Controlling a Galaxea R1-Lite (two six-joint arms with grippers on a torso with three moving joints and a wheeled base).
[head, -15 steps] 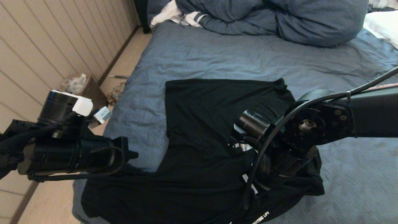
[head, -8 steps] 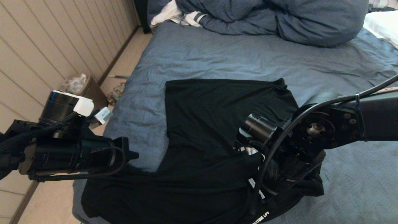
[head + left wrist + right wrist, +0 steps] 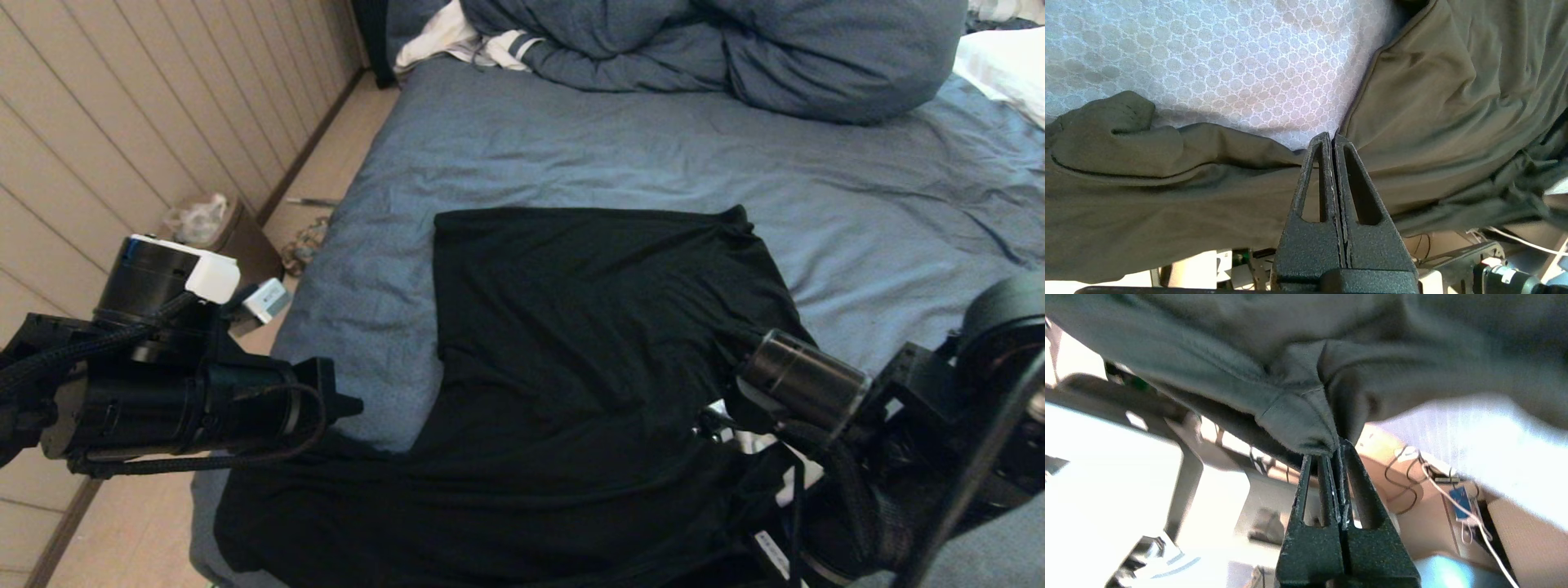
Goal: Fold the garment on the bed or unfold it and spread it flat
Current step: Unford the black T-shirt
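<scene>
While the thin black T-shirt (image 3: 588,327) lies part-spread on the wrinkled blue-grey bed (image 3: 571,147), its near hem stays bunched; flattening seems unfinished. Right gripper (image 3: 1337,451) pinches a hem corner; left gripper (image 3: 1333,139) pressed together, empty.

Left gripper (image 3: 1333,141) sits at nine o'clock in the head view, fingers pressed together, empty; right gripper (image 3: 1336,451), at four o'clock, is clamped on the garment (image 3: 1298,428).

Black T-shirt (image 3: 571,343) part-folded on blue-grey bed (image 3: 620,155)
</scene>
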